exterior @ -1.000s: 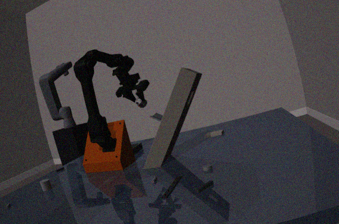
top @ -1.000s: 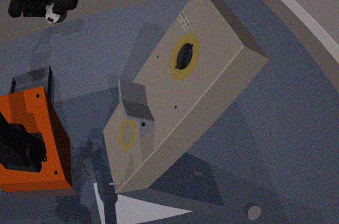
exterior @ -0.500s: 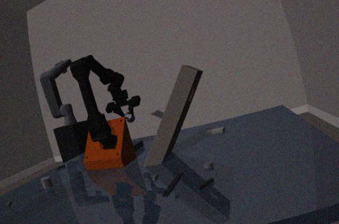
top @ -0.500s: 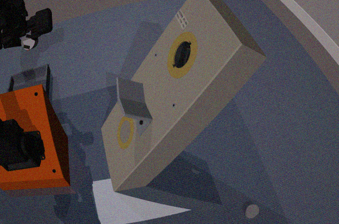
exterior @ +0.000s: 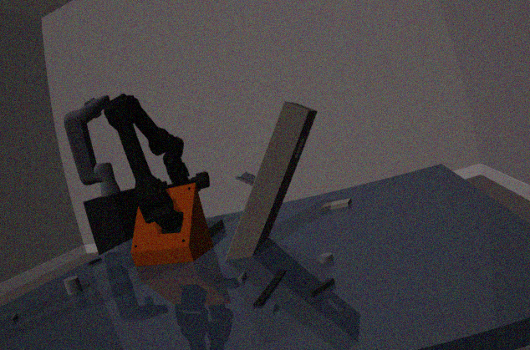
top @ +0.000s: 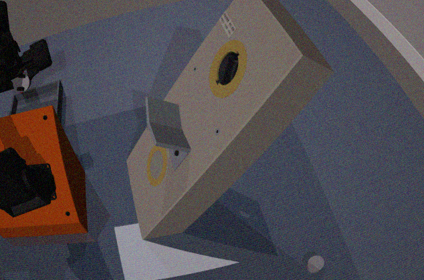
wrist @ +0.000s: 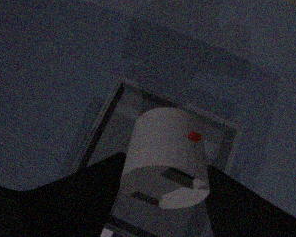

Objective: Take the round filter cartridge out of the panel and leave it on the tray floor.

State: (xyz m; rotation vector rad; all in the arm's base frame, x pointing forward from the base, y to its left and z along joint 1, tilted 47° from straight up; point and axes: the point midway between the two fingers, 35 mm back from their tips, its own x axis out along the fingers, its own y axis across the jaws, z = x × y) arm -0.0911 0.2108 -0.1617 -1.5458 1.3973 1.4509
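Clamped in the tool [top: 29,73] [wrist: 166,166], the cartridge [top: 22,83] [wrist: 165,141] is a pale grey cylinder with a red mark on its side and two dark slots on its flat face. In the wrist view, it appears over the tray [top: 60,98] [wrist: 101,126], slotted face toward the camera, long axis running away from it.

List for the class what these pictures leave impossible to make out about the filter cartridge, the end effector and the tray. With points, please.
- Cartridge's [top: 24,82] [wrist: 162,141] underside against the tray floor, wrist view: its own body hides any contact.
- Fingertips of the end effector [wrist: 164,166], exterior view: behind the orange base block [exterior: 165,239].
- Tray's [top: 61,98] [wrist: 101,126] near end, top view: covered by the block.
- Label wording on the panel [top: 260,75] [exterior: 269,175], top view: too small, grainy.
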